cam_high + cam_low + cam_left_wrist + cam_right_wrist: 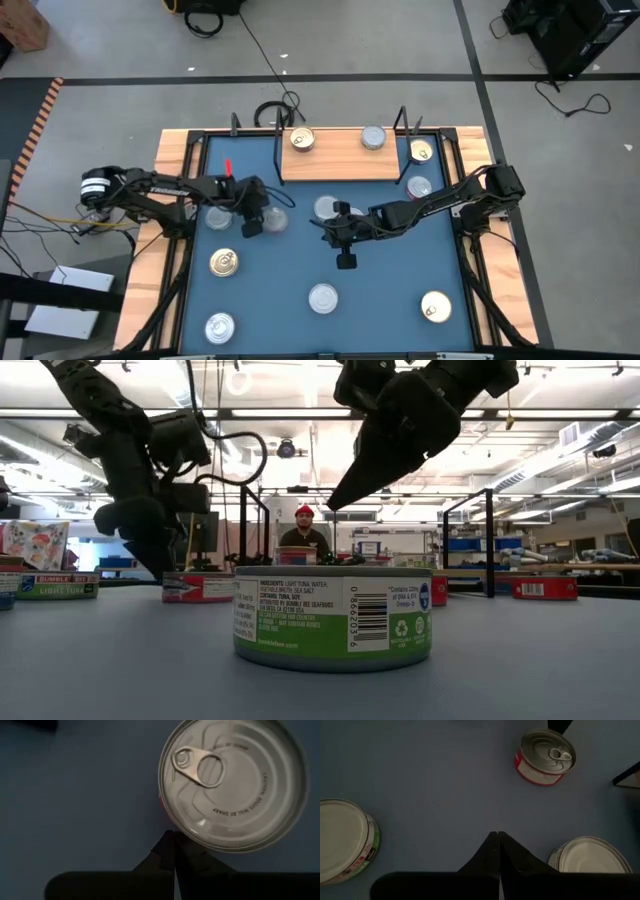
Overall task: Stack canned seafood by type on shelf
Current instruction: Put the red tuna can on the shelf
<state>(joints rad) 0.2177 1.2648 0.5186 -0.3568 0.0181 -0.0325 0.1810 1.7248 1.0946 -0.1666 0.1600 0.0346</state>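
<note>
The light-wood shelf [338,160] stands at the table's far edge with a gold-lidded tin [302,140] and a silver-lidded tin [373,137] on it. My left gripper [252,222] [175,851] is shut and low over the table, with its tips beside a silver-lidded, red-sided tin [232,782] [275,218]. My right gripper [346,248] [498,840] is shut and raised above the blue table's middle [335,500]. Ahead of it stand a red-sided tin [545,756], a green-labelled tin [345,840] and a silver-lidded tin [590,856]. My left gripper comes from above with its shut fingertips [170,842] close against the near rim [192,834] of the red-sided tin, which stands flat on the table. I cannot tell whether they touch it.
Other tins stand scattered on the blue table: gold ones [224,262] [435,307] [421,151], silver ones [220,326] [322,298] [419,187] [218,215] [328,208]. Black frame rails line the table's sides. A person [303,528] sits beyond the far edge.
</note>
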